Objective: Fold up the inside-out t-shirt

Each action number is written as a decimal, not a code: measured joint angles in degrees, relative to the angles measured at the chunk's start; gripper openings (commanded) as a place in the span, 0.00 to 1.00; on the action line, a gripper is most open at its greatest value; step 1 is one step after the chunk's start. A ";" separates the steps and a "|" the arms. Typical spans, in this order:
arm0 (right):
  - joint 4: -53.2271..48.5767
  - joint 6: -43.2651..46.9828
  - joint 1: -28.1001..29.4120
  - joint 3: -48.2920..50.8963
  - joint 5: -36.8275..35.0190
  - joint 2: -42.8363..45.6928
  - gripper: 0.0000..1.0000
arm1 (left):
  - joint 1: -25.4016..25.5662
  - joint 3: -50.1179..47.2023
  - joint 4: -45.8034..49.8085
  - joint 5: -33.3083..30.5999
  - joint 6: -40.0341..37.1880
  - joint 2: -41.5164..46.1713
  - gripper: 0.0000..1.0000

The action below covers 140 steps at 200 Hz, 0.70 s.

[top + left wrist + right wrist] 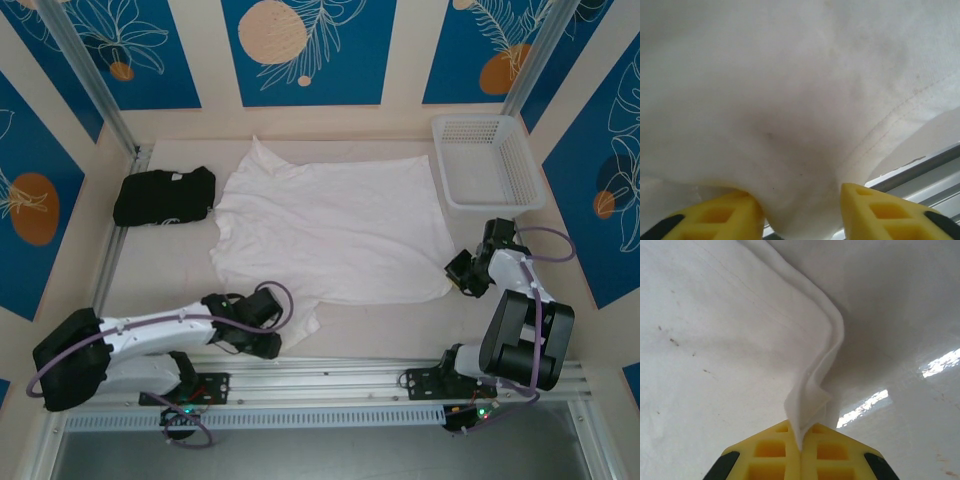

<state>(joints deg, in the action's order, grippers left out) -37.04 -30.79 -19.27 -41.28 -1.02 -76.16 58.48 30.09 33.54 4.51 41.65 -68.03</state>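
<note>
Right wrist view: your right gripper (801, 441) has its fingers pressed together on an edge of the inside-out t-shirt (330, 225), which lies spread mid-frame in the top view. The left gripper (800, 196) straddles a cloth bulge, fingers apart. You look to be at the grasping step; next, close the left firmly, open the right, and move the cloth with the left alone.

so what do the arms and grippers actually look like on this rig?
Both arms are white shells with black joint housings: left arm, right arm, each trailing a purple cable. Fingers are yellow wedge blocks with square recesses and black outer patches.
</note>
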 measured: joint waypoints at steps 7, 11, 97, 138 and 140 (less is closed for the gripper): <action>0.09 0.02 -0.09 0.00 0.09 0.00 0.05 | 0.11 0.20 0.33 -0.46 -0.07 -0.35 0.27; 0.17 0.02 -0.15 0.02 0.22 0.00 0.05 | 0.15 0.26 0.44 -0.63 0.37 -0.44 0.25; 0.61 0.39 -0.90 0.90 1.42 3.17 0.09 | -4.74 1.60 7.58 -1.81 -1.20 11.37 0.00; 0.39 0.42 -0.22 -2.25 2.16 4.59 0.10 | -19.43 10.34 11.19 3.56 -6.49 16.61 0.00; 0.39 0.42 -0.13 -2.47 2.14 4.59 0.10 | -20.17 10.84 11.32 3.85 -6.82 16.61 0.00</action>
<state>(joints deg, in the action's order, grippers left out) -36.64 -30.37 -19.40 -43.75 1.13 -71.57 38.30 40.93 44.86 8.36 34.83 -51.42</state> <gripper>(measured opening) 0.097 0.039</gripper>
